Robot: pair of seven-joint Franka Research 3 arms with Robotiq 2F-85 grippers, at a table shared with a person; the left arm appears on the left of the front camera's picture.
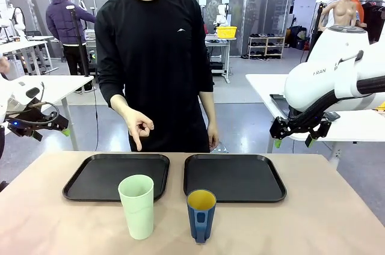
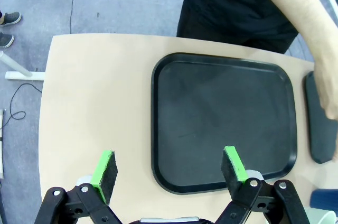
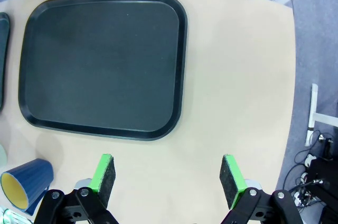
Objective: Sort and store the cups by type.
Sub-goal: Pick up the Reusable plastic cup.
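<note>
Waiting above the table (image 1: 313,225) with both robot hands spread open, two cups standing near the robot's edge.

The left hand (image 2: 169,170) hangs high off the table's left side, its green pads (image 2: 105,174) wide apart, looking down on the left black tray (image 1: 96,177). The pale mint-green tumbler (image 1: 137,207) stands upright on the table just in front of that tray's near right corner. Over the tray's far edge the person's hand (image 1: 139,127) points an index finger downward. The dark-blue mug (image 1: 201,214), yellow inside, stands upright to the right of the tumbler and apart from it, handle toward the robot, just before the right black tray (image 1: 234,177) at its near left corner. The right hand (image 3: 167,176) hangs high at the right, fingers wide apart.
</note>
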